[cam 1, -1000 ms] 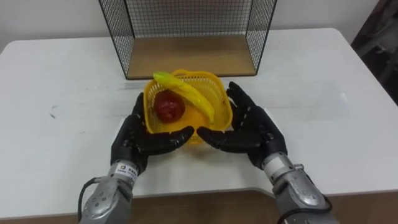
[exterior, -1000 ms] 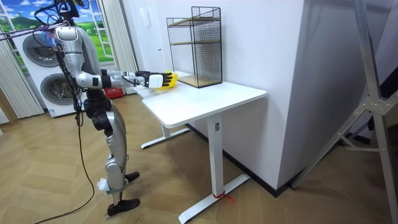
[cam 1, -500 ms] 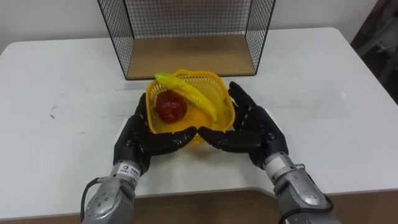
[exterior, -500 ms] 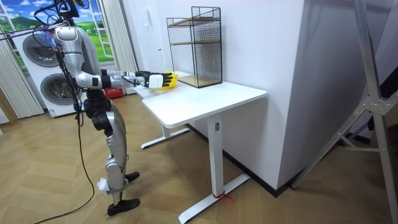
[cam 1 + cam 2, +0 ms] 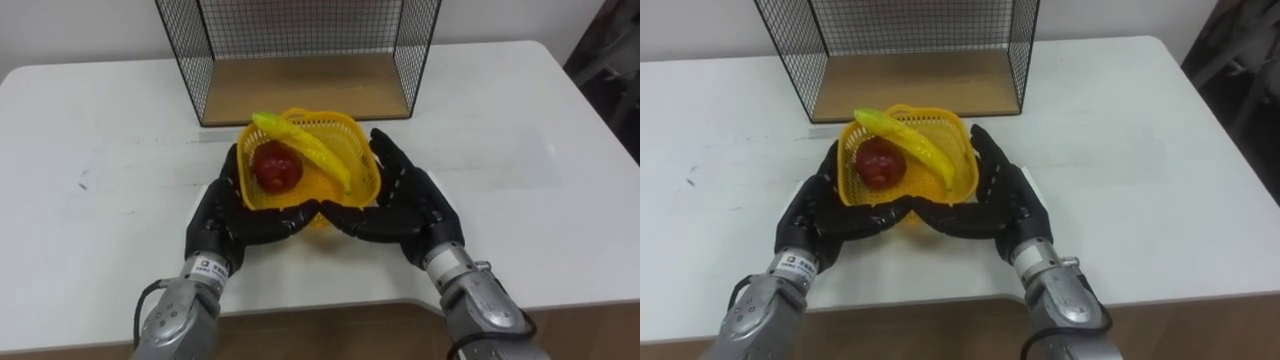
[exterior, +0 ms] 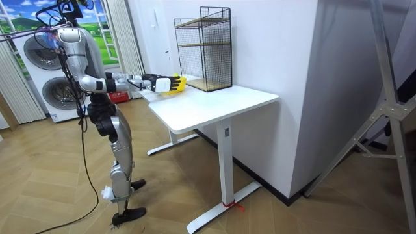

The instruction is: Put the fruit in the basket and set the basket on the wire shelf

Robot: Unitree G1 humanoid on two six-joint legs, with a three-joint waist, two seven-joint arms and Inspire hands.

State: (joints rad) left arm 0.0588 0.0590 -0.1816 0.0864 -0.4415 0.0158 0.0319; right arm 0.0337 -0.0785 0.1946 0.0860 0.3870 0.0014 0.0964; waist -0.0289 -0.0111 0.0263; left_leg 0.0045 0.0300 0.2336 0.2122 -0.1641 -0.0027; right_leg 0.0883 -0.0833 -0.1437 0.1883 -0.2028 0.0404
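Left eye view: you see the left robot hand (image 5: 215, 225) and the right robot hand (image 5: 420, 212) spread flat against the basket (image 5: 340, 130), at its 9 and 3 o'clock. A banana (image 5: 305, 150) and a red fruit (image 5: 275, 165) lie inside, and the wire shelf (image 5: 300, 85) is at 12. Room view: the robot stands at the bench (image 6: 214, 101) end, arms outstretched.

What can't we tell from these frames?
- Basket underside, eye views: hidden by the left hand and right hand, so whether it is lifted or resting on the table cannot be told.
- Basket floor right under the banana: covered.
- Wire shelf: top cut off by the eye views' upper edge.
- Room view: basket's contents too small.
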